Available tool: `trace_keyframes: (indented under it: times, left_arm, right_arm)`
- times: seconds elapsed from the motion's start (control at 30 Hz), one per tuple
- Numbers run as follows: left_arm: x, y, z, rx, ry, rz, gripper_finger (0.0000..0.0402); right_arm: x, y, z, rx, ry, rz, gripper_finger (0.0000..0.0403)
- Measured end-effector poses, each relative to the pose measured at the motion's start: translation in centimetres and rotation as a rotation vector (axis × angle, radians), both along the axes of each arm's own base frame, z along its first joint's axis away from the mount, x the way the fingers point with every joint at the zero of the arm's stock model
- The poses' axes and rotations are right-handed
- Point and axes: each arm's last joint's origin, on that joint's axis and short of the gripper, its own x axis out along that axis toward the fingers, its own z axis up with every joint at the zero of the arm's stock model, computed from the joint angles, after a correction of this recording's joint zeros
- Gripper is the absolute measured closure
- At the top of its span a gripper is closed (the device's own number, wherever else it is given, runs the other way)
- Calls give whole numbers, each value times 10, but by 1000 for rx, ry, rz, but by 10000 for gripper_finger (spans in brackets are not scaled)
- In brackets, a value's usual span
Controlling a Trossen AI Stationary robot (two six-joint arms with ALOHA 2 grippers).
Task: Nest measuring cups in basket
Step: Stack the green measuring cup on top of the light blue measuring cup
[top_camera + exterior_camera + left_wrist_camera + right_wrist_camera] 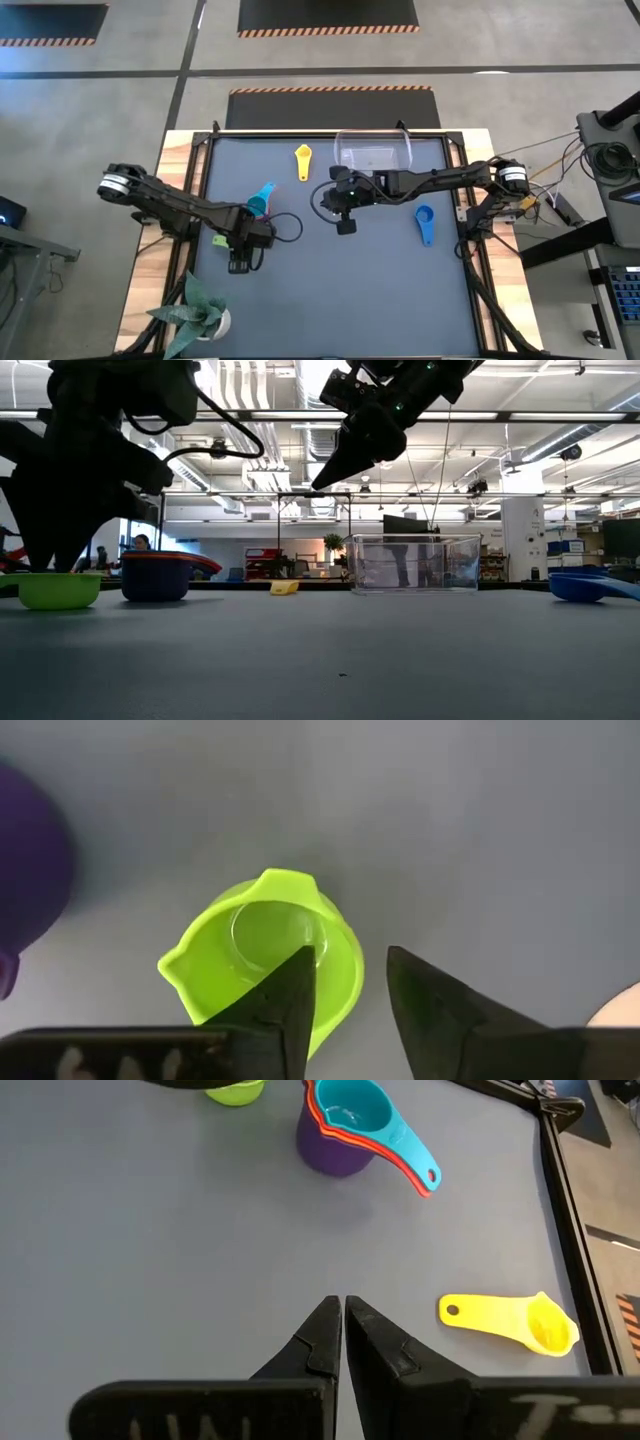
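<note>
High view: the left gripper (240,262) hangs low over the dark grey table mat (330,290), with the small lime-green plastic measuring cup (219,240) just beside it. A stack of nested cups with a cyan scoop on top (262,200) sits close behind that gripper. The right gripper (346,226) hovers mid-table, jaws together and holding nothing. The clear rectangular plastic basket (373,152) stands just beyond the right arm, the flat yellow scoop (303,161) lies near it, and the blue scoop (425,223) lies off to the right gripper's outer side.

Low view: the green cup (59,589) rests on the mat under the left gripper's dark fingers. The stacked cups (157,574) stand beside it. The right gripper (322,482) hangs well above the table, pinched to a point. The basket (415,563) stands beyond it.

Left wrist view: the left jaws stand apart, one finger (290,1000) over the green cup's (255,945) bowl, the other outside its rim; I cannot tell whether they touch it.

Right wrist view: the right fingers (325,1342) meet tip to tip above bare mat, with the yellow scoop (512,1321) off to one side and the stack (345,1130) well ahead.
</note>
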Motion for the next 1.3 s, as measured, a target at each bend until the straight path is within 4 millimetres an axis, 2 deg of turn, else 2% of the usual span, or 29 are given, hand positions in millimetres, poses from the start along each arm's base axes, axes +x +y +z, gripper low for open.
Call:
trace_keyframes:
  times: [0.47, 0.67, 0.9, 1.0, 1.13, 1.23, 1.3]
  left_arm:
    - [-8, 0, -17, 4, 16, 33, 339]
    - [-7, -4, -16, 0, 3, -4, 392]
    - [-9, -7, -14, 3, 9, -16, 399]
    - [-8, -11, -4, 8, 38, -39, 400]
    - [-5, -21, 23, -9, 70, -118, 401]
    - [-1, -30, 46, -19, 41, -267, 401]
    - [1, -36, 60, 0, 0, -432, 401]
  right_arm:
    - [0, 0, 0, 1, 0, -1, 394]
    - [0, 0, 0, 1, 0, -2, 394]
    - [0, 0, 0, 3, 0, -3, 394]
    - [0, 0, 0, 3, 0, -3, 394]
    - [0, 0, 0, 3, 0, -4, 394]
    - [0, 0, 0, 2, 0, -3, 394]
    - [0, 0, 0, 2, 0, -3, 394]
